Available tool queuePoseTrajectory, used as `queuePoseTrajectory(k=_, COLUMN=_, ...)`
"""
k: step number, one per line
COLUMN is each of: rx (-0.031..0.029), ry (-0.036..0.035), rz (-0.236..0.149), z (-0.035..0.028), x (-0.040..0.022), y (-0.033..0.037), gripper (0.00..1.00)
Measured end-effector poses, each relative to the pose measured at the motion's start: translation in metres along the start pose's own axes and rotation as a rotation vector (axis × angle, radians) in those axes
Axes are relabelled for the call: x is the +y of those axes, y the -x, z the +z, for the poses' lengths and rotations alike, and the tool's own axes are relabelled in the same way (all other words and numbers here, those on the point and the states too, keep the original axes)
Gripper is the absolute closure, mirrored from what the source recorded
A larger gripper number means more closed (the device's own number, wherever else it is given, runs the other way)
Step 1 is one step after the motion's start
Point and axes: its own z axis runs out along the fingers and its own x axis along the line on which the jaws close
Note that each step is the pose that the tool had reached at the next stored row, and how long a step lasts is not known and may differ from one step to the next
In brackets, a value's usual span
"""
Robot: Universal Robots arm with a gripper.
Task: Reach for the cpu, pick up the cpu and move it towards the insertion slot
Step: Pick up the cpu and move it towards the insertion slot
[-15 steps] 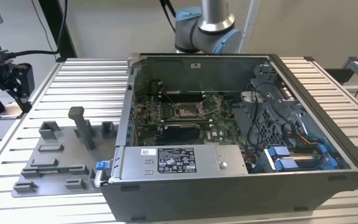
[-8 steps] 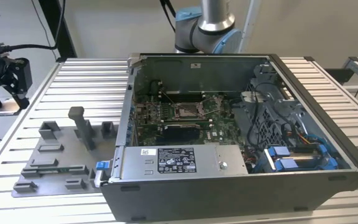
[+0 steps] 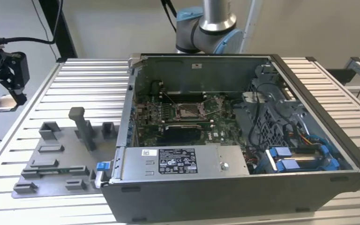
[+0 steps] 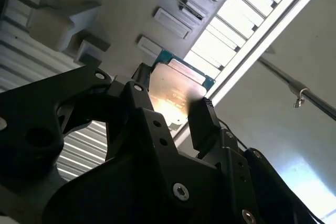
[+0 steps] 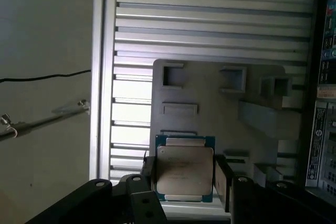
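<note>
Black fingers (image 5: 224, 182), two of them, belong to the gripper (image 5: 186, 182) and clamp one cpu (image 5: 185, 171) by opposite edges (its pale metal lid faces the first wrist camera). At the exterior view's left, the gripper hangs raised near the edge of the ribbed table (image 3: 92, 82), close to one grey fixture plate (image 3: 58, 161). One insertion slot (image 3: 189, 111) lies well apart, inside the open computer case (image 3: 230, 192).

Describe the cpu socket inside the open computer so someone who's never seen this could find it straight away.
Start at the open computer case and find the green circuit board inside. The insertion slot sits mid-board: a square shiny metal frame, unlike the long black slot beside it.
</note>
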Motion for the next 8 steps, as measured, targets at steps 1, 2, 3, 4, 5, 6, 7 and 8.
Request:
queuePoseTrajectory(k=1, rx=0.0, ry=0.0, rz=0.0, z=-0.0011, x=0.0, y=0.0, gripper=1.0)
queuePoseTrajectory(k=2, rx=-0.0001, ry=0.0001, rz=0.0, z=-0.0018, x=0.0, y=0.0, gripper=1.0)
queuePoseTrajectory(k=3, rx=-0.0001, ry=0.0, rz=0.0, z=-0.0019, x=0.0, y=0.0, gripper=1.0)
queuePoseTrajectory(k=4, rx=-0.0003, ry=0.0001, rz=0.0, z=-0.0019, x=0.0, y=0.0, gripper=1.0)
queuePoseTrajectory(k=5, rx=0.0, ry=0.0, rz=0.0, z=-0.0021, x=0.0, y=0.0, gripper=1.0)
queuePoseTrajectory(k=6, rx=0.0, ry=0.0, rz=0.0, z=-0.0021, x=0.0, y=0.0, gripper=1.0)
queuePoseTrajectory(k=7, rx=0.0, ry=0.0, rz=0.0, z=-0.0021, x=0.0, y=0.0, gripper=1.0)
queuePoseTrajectory(k=8, rx=-0.0001, ry=0.0, rz=0.0, z=-0.0021, x=0.0, y=0.0, gripper=1.0)
